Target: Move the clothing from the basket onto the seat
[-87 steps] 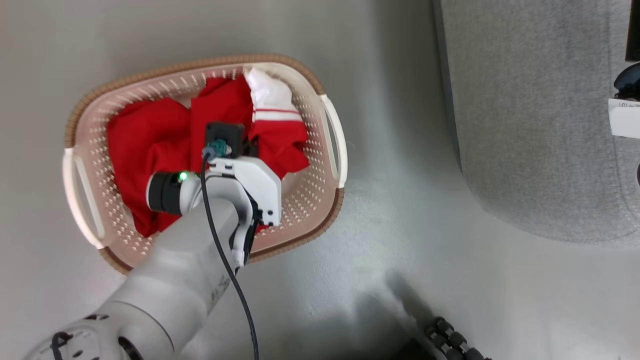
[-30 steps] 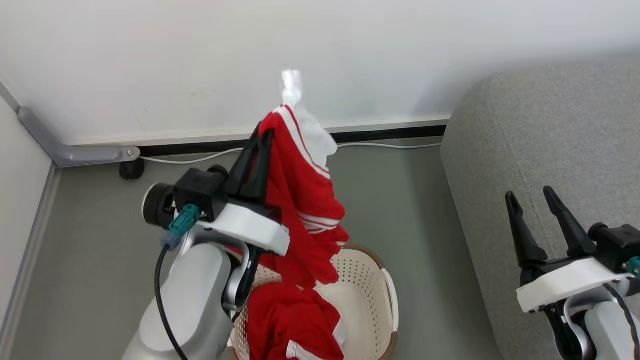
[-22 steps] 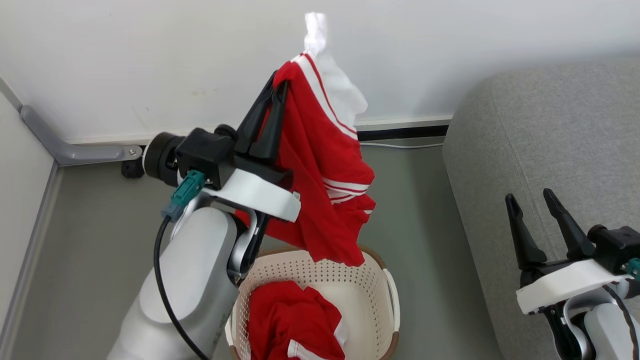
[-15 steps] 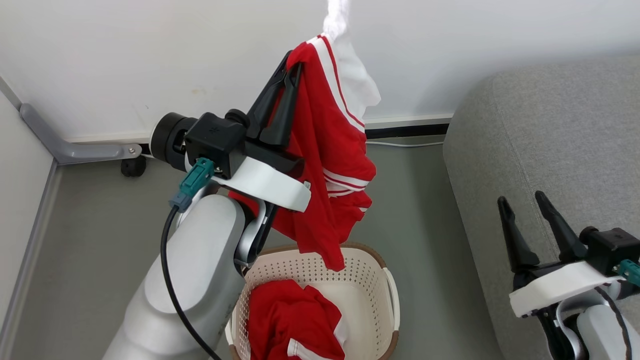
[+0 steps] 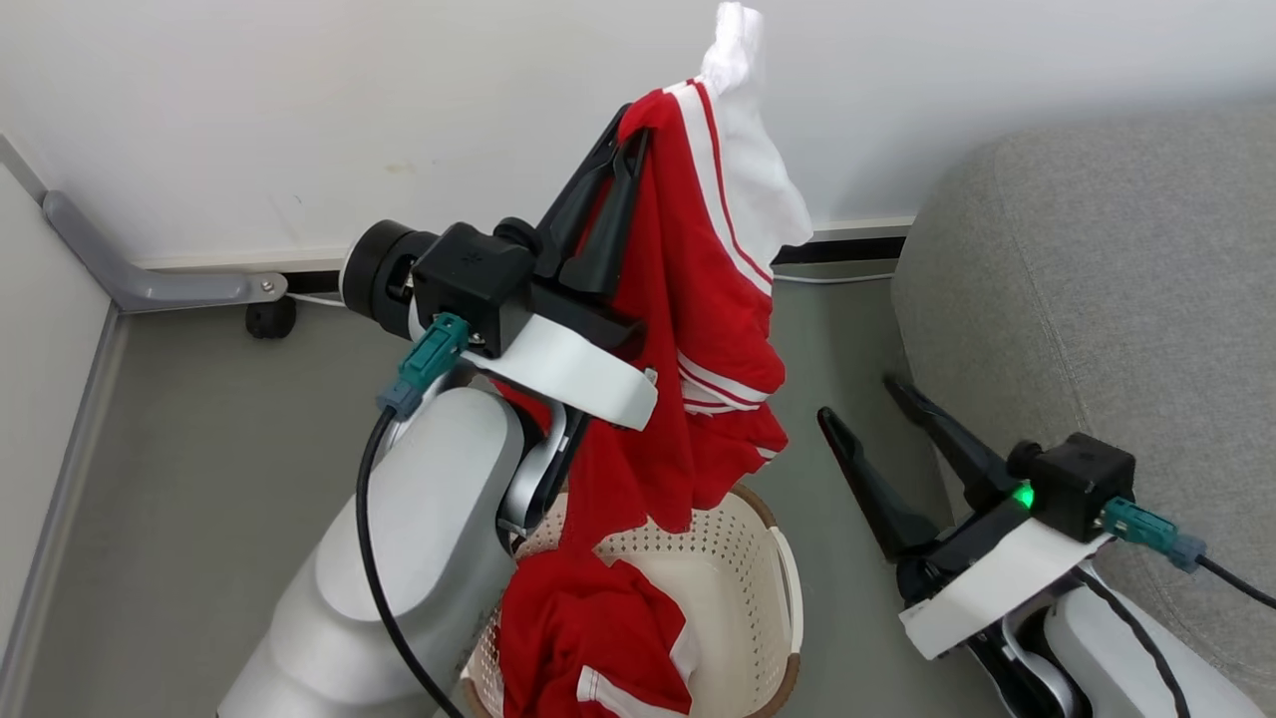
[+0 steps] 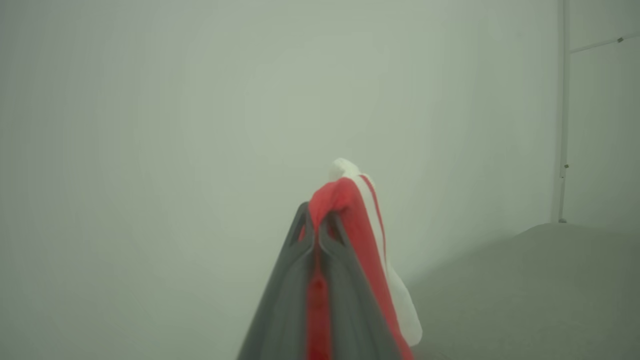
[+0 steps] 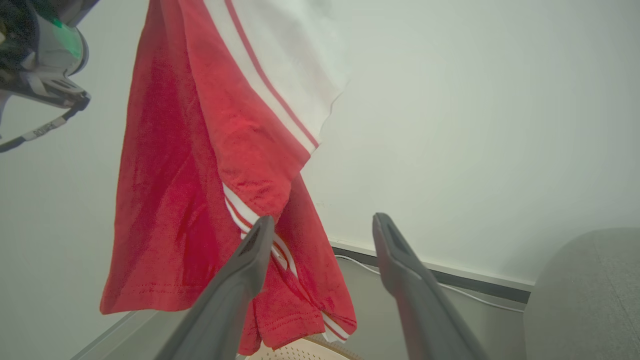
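Left claw (image 5: 628,140) is clamped on the striped garment (image 5: 718,299), pinching a red fold near the top. In the left wrist view, red cloth shows squeezed between the two closed fingers. The garment is lifted high in front of the white wall (image 5: 299,100). Its white panel sticks up above the fingertips and the red body drapes down the right side of the left arm. The lower hem hangs over the far rim of the basket (image 5: 733,543); can't tell if it touches the pile below.

The plain red garment (image 5: 588,628) lies bunched in the basket's left half, with a bit of white trim at the bottom edge. The basket sits on the grey floor (image 5: 199,449), just beside the seat (image 5: 1097,279).

Right claw (image 5: 857,399) is spread wide and holds nothing. It sits between basket and seat, with its fingers pointing toward the hanging garment. In the right wrist view the near finger overlaps the striped hem; contact unclear. No clothing on the seat.
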